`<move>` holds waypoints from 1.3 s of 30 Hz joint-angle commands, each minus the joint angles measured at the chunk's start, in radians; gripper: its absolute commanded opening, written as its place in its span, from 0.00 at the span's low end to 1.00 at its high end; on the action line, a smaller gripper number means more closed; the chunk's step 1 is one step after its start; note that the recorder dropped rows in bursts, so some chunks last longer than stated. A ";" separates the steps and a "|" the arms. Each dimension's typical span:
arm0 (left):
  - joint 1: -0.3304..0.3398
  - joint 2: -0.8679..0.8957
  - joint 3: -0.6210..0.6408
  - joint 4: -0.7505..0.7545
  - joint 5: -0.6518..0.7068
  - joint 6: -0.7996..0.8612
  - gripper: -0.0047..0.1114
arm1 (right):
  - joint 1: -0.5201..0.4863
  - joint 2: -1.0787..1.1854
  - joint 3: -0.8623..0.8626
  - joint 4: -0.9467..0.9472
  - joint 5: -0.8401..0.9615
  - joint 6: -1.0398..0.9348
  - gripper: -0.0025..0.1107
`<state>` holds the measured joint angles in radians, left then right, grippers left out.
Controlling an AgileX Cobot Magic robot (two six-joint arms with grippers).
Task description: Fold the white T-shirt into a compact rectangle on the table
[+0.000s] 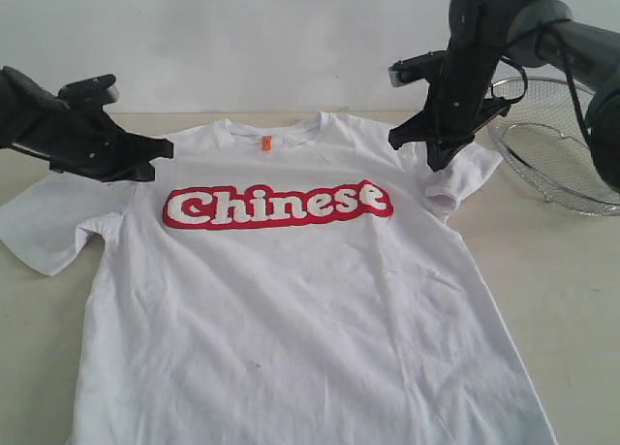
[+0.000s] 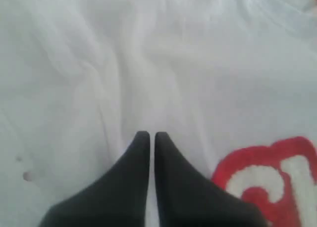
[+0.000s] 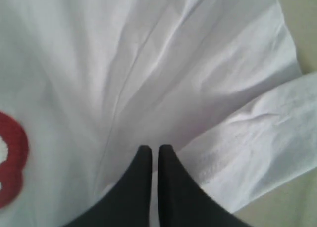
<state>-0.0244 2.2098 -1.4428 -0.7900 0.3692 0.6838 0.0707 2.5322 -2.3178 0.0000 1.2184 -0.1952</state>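
The white T-shirt lies spread face up on the table, with the red-outlined word "Chinese" across its chest. My left gripper hovers over the shirt's left shoulder. In the left wrist view the left gripper is shut and holds nothing, with wrinkled cloth below it and a bit of the print beside it. My right gripper is over the right shoulder by the curled sleeve. In the right wrist view the right gripper is shut and empty above the sleeve seam.
A round silver wire-mesh basket stands at the back right, close behind the right arm. An orange tag marks the collar. The shirt's hem runs off the front of the exterior view. The right sleeve is folded over itself near bare table.
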 commanded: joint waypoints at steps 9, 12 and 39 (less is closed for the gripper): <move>-0.008 -0.127 0.050 0.045 0.180 0.001 0.08 | -0.006 -0.088 0.003 -0.014 0.003 0.050 0.04; -0.008 -0.127 0.070 0.045 0.190 0.001 0.08 | -0.006 -0.088 0.003 -0.029 0.003 0.063 0.15; -0.012 -0.161 0.093 0.039 0.227 0.003 0.08 | -0.002 0.024 0.003 -0.110 0.003 0.185 0.47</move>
<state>-0.0302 2.0587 -1.3551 -0.7499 0.5920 0.6899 0.0707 2.5512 -2.3130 -0.1025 1.2206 -0.0245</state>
